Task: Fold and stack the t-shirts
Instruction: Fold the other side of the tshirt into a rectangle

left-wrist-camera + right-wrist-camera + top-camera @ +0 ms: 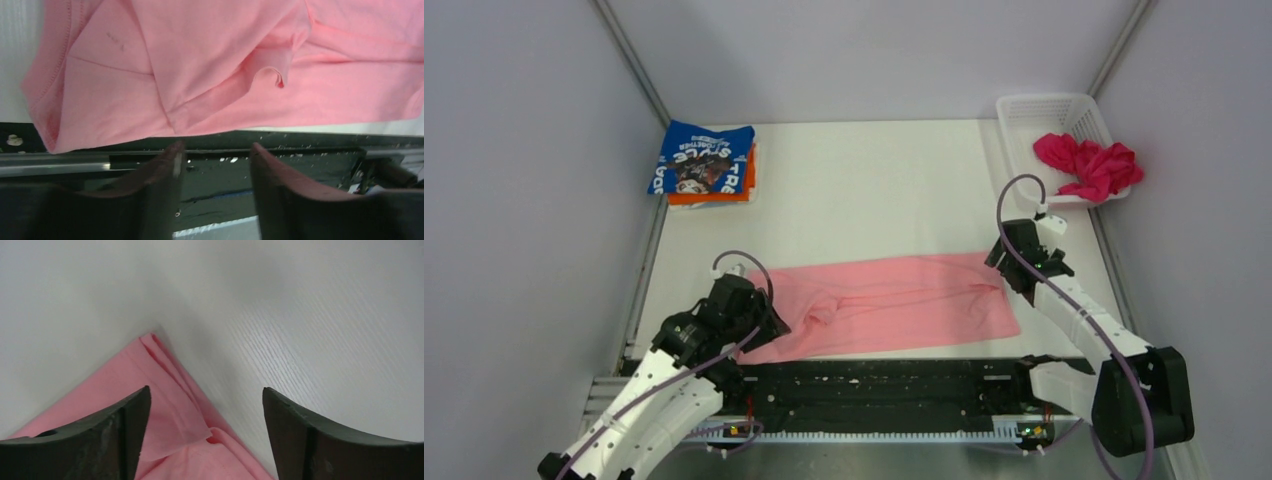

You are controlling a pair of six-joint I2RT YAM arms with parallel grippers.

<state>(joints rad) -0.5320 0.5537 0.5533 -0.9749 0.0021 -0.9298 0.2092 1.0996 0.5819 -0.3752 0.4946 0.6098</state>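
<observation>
Left gripper (769, 322) has its 2 dark fingers (165, 170) spread with nothing between them. It sits at the near-left corner of the plain light pink cloth t-shirt (894, 300), over the black rail (874, 385) along the table's near edge. Right gripper (1006, 262) is spread too, its fingers (125, 420) straddling the shirt's far-right corner (170, 390); whether they touch the cloth cannot be told.

The pink shirt lies flat with its long axis running left to right across the near part of the white table (874, 190). Its near-left corner laps onto the rail, and a small fold sits left of the middle. A faint mark on it (114, 42) is unreadable.

The folded blue t-shirt (704, 160) lies on the orange one (714, 197) at the far left. Its white lettering is upright from above — "STYLE" can be made out, the rest too small. The magenta t-shirt (1089, 165) is bunched in the white plastic lattice basket (1034, 110) at the far right. Bare tabletop lies between the stack, the basket and the pink shirt.
</observation>
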